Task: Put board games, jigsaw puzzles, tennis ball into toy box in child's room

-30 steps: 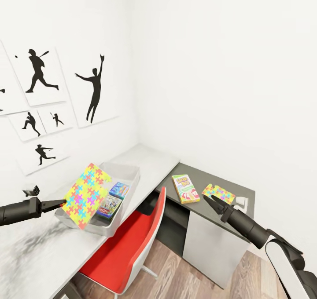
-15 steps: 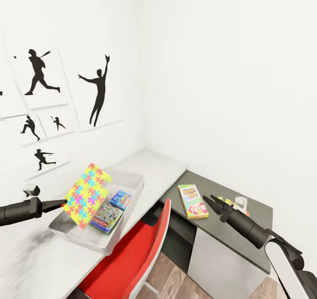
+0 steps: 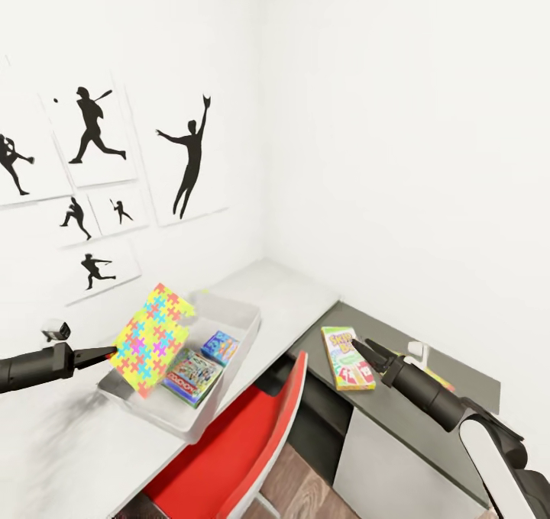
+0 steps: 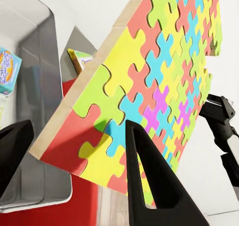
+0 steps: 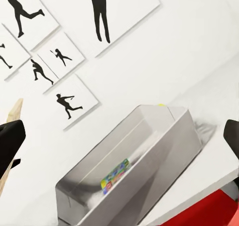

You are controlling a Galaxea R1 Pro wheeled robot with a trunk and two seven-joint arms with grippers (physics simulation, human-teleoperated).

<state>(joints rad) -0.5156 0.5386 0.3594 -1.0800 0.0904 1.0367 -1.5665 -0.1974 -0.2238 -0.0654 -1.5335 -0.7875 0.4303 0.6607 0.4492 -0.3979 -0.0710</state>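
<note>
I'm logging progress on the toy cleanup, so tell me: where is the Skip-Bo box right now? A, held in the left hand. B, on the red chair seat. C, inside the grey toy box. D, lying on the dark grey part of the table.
D: the Skip-Bo box lies flat on the dark grey part of the table, just ahead of the right hand, while the left hand holds a jigsaw puzzle over the toy box.

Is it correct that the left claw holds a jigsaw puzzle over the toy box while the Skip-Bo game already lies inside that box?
Not quite. The head view shows the Skip-Bo game on the dark desk section, near the right claw, outside the toy box. The left claw does hold the jigsaw puzzle.
</note>
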